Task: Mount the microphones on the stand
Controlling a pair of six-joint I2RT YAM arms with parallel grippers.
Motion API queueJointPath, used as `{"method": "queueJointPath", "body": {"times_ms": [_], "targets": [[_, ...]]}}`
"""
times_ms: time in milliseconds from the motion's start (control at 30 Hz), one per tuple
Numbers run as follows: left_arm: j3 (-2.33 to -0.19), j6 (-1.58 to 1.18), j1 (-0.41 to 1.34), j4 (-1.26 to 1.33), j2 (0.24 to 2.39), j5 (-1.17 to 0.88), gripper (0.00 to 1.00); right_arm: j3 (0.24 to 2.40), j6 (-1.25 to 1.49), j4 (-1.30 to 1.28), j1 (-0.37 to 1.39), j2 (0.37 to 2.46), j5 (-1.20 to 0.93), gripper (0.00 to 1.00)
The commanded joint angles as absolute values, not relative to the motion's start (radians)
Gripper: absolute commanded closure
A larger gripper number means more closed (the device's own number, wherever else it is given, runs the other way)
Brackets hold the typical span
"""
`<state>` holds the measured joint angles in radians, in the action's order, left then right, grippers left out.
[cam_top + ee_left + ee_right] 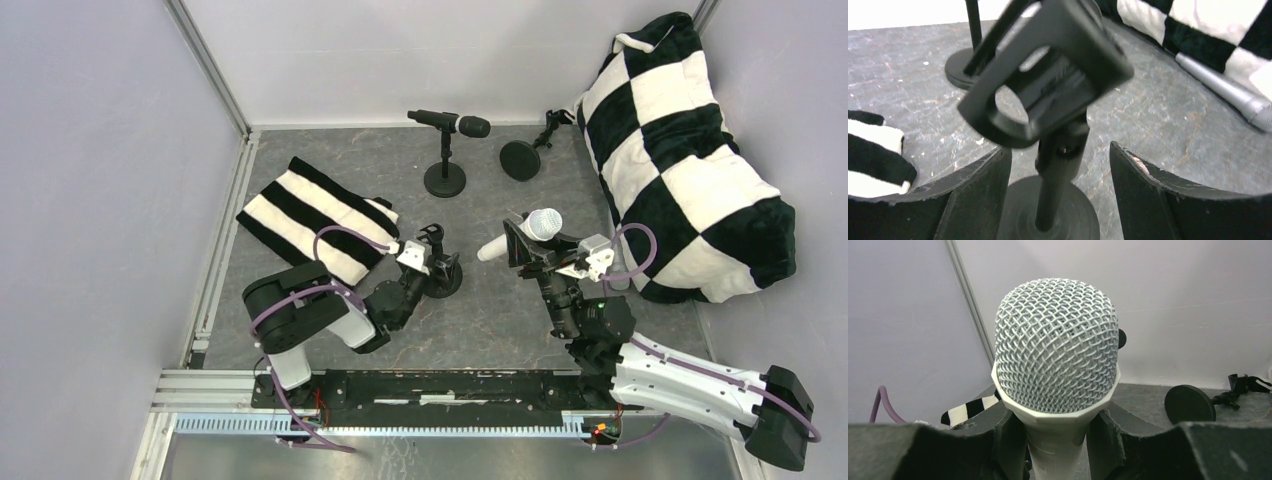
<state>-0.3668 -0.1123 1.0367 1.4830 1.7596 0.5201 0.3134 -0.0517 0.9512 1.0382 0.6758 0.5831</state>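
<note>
A white microphone (1057, 345) with a silver mesh head stands upright in my right gripper (1057, 425), which is shut on its body; from above it (528, 232) hangs over mid-table. My left gripper (1060, 155) is open around the thin pole of a black stand (1048, 75) with an empty clip, a gap showing on each side of the pole. Seen from above, this stand (440, 265) is to the right of the striped cloth. A black microphone (452, 122) sits clipped in the back stand (445, 180). A silver-grey microphone (1223, 87) lies beside the checkered pillow.
A third stand (520, 160) lies tipped at the back, its round base facing up. A large black-and-white checkered pillow (690, 160) fills the right side. A striped cloth (315, 215) lies at the left. Walls enclose the back and sides.
</note>
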Motion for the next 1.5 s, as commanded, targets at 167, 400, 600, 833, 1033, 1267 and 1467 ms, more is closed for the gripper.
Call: {"method": "queueJointPath", "body": {"times_ms": [167,400,600,833,1033,1267,1467], "targets": [[-0.471,0.016,1.043,1.737,1.821,0.609,0.38,0.330,-0.062,1.022,1.020,0.680,0.544,1.00],[-0.481,-0.038,1.042,1.737,1.849,0.583,0.63,0.328,-0.081,1.023,1.007,0.683,0.495,1.00],[-0.466,-0.083,1.031,1.737,1.837,0.551,0.95,0.299,-0.089,1.098,1.002,0.689,0.421,1.00],[-0.394,-0.166,0.964,1.735,1.792,0.340,0.98,0.306,-0.092,1.082,1.001,0.713,0.374,1.00],[-0.395,-0.170,0.922,1.737,1.794,0.064,0.98,0.280,-0.180,1.133,1.001,0.706,0.214,1.00],[-0.424,-0.196,0.902,1.737,1.816,-0.130,0.98,0.294,-0.198,1.189,1.001,0.727,0.084,1.00],[-0.441,-0.192,0.902,1.737,1.830,-0.192,0.92,0.359,-0.174,1.148,0.992,0.775,0.015,1.00]]}}
